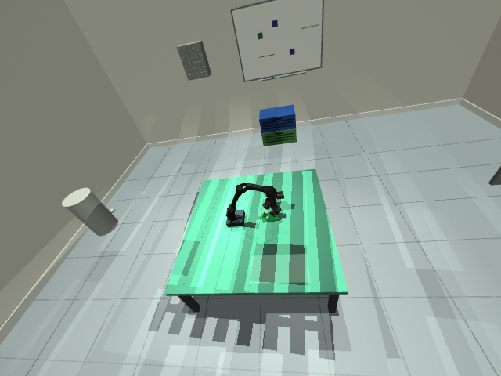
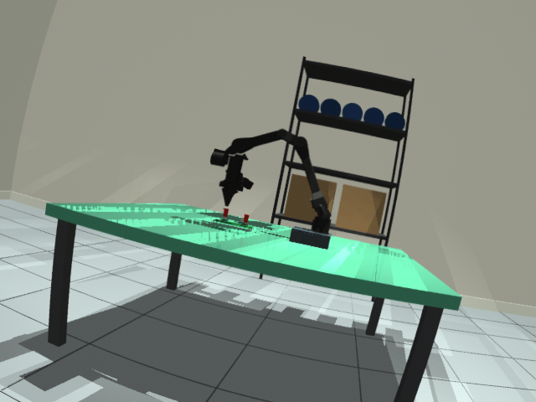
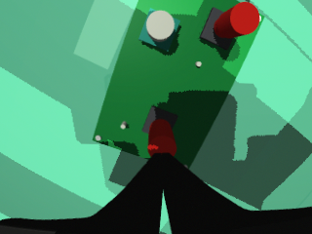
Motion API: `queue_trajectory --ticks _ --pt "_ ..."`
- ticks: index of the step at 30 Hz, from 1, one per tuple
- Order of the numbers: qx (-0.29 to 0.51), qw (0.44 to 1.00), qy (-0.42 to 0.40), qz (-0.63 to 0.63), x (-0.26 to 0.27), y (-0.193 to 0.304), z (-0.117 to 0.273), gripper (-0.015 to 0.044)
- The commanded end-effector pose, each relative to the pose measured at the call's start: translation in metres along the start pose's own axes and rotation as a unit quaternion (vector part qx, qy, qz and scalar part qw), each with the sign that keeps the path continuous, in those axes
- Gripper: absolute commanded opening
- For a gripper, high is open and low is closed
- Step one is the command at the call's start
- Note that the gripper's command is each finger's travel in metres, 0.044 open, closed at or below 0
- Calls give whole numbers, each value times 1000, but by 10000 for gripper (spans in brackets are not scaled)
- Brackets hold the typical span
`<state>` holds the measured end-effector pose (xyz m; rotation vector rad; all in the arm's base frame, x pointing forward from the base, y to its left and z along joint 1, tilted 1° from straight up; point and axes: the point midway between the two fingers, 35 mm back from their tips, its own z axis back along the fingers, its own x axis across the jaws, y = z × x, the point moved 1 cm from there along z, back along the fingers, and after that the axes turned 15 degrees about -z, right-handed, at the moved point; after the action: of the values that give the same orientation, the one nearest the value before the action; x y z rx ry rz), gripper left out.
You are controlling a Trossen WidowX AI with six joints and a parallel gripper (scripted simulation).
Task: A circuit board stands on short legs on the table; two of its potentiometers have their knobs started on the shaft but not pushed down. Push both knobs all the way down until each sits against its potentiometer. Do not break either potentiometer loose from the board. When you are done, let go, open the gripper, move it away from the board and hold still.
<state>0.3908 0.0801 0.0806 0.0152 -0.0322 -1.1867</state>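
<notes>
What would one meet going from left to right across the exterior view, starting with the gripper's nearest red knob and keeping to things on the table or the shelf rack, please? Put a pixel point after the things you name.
Red knob below the gripper (image 2: 225, 212) → other red knob (image 2: 245, 218) → left cardboard box (image 2: 306, 198) → right cardboard box (image 2: 362, 210)

Bright w/ glare streaks on tabletop (image 1: 239, 258) (image 2: 276, 260) | hard shadows under tbl | exterior edges bowed
</notes>
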Motion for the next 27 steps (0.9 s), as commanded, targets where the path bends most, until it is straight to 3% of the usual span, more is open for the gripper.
queue_trajectory --ticks 1,27 --pt "-3 1000 2 -3 0 -1 -6 0" --pt "-3 1000 2 -3 0 -1 -10 0"
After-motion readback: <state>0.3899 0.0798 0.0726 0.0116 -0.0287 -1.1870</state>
